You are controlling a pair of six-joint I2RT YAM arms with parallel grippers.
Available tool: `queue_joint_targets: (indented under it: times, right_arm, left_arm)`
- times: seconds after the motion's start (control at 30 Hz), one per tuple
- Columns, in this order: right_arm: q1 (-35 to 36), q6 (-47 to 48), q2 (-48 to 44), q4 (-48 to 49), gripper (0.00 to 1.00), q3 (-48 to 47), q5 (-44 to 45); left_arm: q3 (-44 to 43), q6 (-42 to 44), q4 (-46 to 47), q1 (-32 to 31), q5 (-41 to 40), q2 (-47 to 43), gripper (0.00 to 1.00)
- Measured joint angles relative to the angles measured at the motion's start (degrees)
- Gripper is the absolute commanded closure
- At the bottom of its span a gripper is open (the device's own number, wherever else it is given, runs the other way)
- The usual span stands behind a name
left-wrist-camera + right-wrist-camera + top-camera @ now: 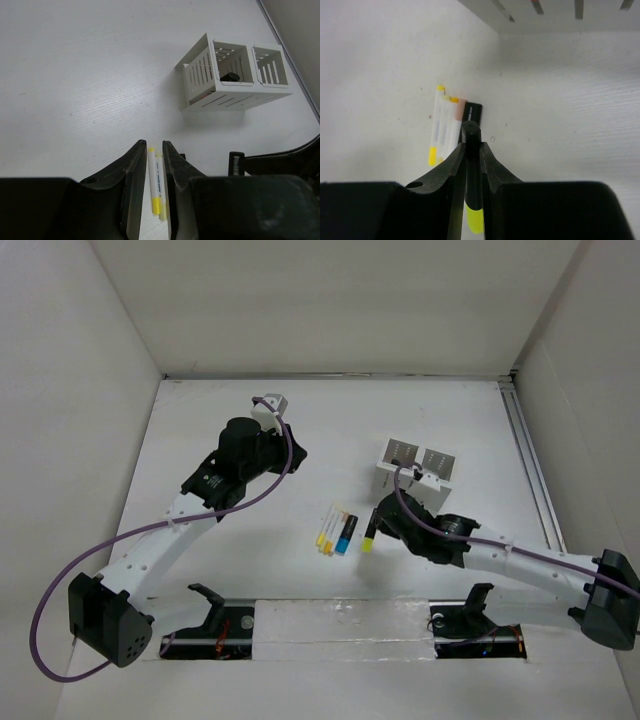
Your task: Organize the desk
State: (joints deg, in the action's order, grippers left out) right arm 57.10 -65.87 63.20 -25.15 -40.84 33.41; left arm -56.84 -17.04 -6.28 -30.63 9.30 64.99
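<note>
The desk (230, 540) is a flat white tabletop. My right gripper (376, 524) (472, 142) is shut on a black marker (471, 131) with a yellow-green end (367, 540), held just above the desk. To its left several markers (335, 530) lie side by side, two of them yellow-and-white (441, 127). My left gripper (292, 452) (154, 146) hangs above the desk, empty, its jaws a narrow gap apart; the yellow-and-white markers (154, 180) show through the gap.
A white slotted two-compartment holder (415, 466) (235, 95) stands behind my right gripper, with a small black object (230, 76) in one compartment. A metal rail (530, 460) runs along the desk's right edge. White panels wall the desk.
</note>
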Motion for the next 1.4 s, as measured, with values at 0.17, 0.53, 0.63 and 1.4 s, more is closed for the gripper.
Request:
queue_joint_targets:
  times: [0.17, 0.53, 0.63, 1.4]
  right_arm:
    - [-1.1, 3.1, 0.8, 0.1, 1.0, -3.8, 6.7]
    - [-15.9, 18.9, 5.2, 12.0, 1.0, -17.2, 15.0]
    - [-21.1, 21.6, 7.3, 14.3, 1.0, -18.7, 16.6]
    - [-28.1, 31.3, 20.8, 20.7, 1.0, -20.7, 18.9]
  left_arm:
    - [0.0, 0.0, 0.0, 0.0, 0.4, 0.0, 0.84]
    - [0.0, -0.3, 0.0, 0.0, 1.2, 0.0, 0.84]
    - [0.0, -0.3, 0.0, 0.0, 1.2, 0.0, 0.84]
    - [0.0, -0.4, 0.0, 0.0, 1.0, 0.0, 0.84]
